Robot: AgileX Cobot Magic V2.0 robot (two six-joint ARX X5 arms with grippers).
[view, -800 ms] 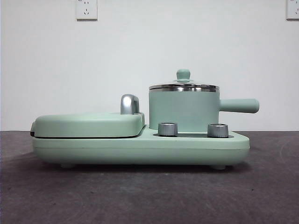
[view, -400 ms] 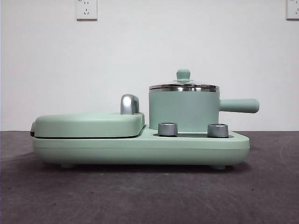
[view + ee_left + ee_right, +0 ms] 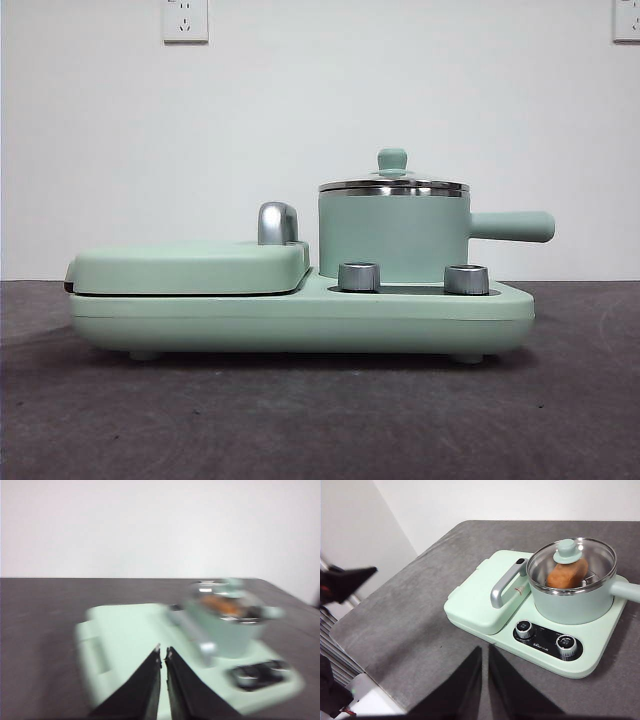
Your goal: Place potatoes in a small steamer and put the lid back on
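Observation:
The mint-green steamer pot (image 3: 392, 238) stands on the right of the mint cooker base, its side handle (image 3: 512, 227) pointing right. The glass lid (image 3: 393, 185) with its mint knob (image 3: 392, 160) sits on the pot. In the right wrist view the orange-brown potato (image 3: 566, 574) lies inside the pot (image 3: 575, 602) under the lid (image 3: 568, 550). The blurred left wrist view shows the pot (image 3: 225, 622) with the potato (image 3: 225, 605) in it. My left gripper (image 3: 163, 653) is shut, held back above the griddle side. My right gripper (image 3: 485, 652) is shut, high above the table in front of the cooker.
The flat mint griddle cover (image 3: 190, 266) with a steel handle (image 3: 276, 223) fills the cooker's left half. Two steel dials (image 3: 360, 277) (image 3: 466, 279) sit at the base's front. The dark table (image 3: 320, 420) runs to its edge at the left in the right wrist view (image 3: 365, 645).

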